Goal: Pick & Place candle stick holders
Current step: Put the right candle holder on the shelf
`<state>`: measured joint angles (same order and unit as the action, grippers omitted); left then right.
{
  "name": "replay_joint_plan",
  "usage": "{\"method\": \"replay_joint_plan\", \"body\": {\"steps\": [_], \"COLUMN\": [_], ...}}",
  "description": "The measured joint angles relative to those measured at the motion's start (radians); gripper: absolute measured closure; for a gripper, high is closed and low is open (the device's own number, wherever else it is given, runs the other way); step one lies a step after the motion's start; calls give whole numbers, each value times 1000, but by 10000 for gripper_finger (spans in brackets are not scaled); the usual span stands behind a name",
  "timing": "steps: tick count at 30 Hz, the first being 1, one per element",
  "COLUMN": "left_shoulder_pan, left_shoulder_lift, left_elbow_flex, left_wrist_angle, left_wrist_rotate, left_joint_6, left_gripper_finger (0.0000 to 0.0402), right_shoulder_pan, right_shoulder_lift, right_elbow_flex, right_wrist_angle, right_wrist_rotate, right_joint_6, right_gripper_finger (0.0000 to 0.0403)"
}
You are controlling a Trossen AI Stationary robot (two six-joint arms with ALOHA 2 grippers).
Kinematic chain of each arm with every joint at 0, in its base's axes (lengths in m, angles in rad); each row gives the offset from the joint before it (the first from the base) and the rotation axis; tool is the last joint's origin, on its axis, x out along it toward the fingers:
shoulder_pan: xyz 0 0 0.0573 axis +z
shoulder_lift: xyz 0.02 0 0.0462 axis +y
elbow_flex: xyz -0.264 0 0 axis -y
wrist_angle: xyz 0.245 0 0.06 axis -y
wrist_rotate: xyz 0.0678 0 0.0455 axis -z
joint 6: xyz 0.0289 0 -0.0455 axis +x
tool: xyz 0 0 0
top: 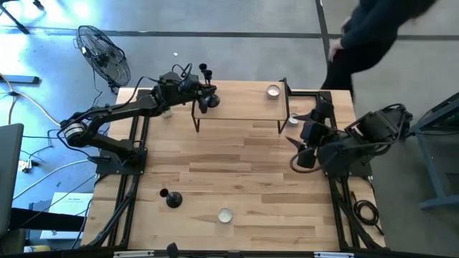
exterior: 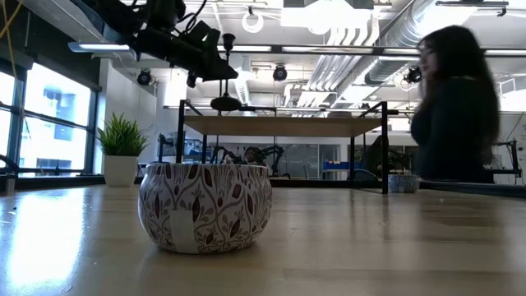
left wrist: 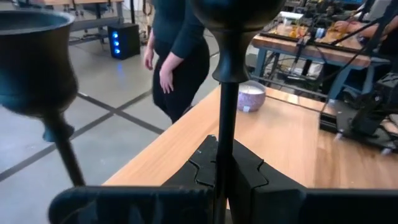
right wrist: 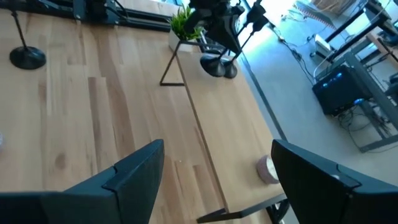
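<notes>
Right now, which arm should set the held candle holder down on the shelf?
Left. The left gripper already has its jaws clamped on a candle stick holder stem, above the raised shelf. The right gripper is open, empty, parked at the table's right edge.

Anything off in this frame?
Nothing tipped or spilled. One oddity: a person is close by the far right corner of the table. Left claw holds a candle stick holder upright above the shelf; right claw waits, open.
</notes>
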<state>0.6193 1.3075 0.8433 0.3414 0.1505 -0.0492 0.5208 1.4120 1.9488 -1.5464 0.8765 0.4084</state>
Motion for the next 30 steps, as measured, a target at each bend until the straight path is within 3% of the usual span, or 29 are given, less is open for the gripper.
{"method": "replay_joint_plan", "body": {"steps": [12, 30], "left_shoulder_pan": [-26, -24], "left_shoulder_lift": [110, 135], "left_elbow_flex": [0, 0], "left_wrist_angle": [106, 101], "left_wrist_rotate": [-13, 7], "left_joint_6": [7, 69], "left_gripper_finger": [394, 394], "right_shoulder_pan": [-100, -155], "right_shoulder_lift": [0, 0], "right_elbow_flex": [0, 0], "right_wrist_angle": [135, 165], "right_wrist_rotate": [-108, -151], "right_joint_6": [-164, -194], "right_gripper_finger": [112, 112]}}
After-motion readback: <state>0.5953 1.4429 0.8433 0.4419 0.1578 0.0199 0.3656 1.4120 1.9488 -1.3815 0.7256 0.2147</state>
